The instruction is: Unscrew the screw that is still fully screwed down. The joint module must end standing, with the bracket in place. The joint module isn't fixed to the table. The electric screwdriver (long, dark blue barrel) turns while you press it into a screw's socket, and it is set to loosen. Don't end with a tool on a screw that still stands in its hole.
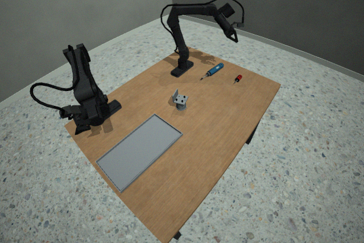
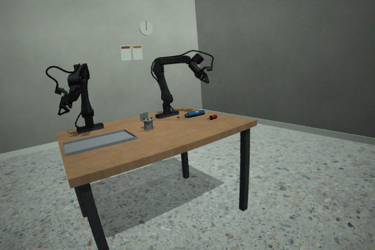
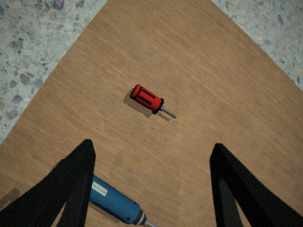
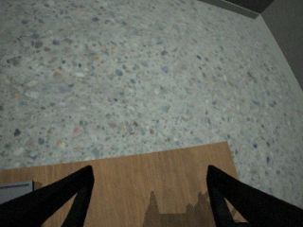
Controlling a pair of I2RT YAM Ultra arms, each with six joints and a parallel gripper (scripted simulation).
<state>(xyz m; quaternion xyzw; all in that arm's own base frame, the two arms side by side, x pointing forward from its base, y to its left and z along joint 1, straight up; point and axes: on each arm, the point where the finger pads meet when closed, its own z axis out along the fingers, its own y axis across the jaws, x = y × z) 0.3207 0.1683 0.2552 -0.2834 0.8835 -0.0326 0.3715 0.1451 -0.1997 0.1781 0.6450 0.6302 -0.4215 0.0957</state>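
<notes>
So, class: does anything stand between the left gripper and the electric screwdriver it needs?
Nothing visible does: the left gripper hangs open above the table, with only air down to the electric screwdriver.

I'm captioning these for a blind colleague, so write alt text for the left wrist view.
A small red screwdriver lies on a wooden tabletop, beyond the open left gripper; part of a blue electric screwdriver shows at lower left.
</notes>
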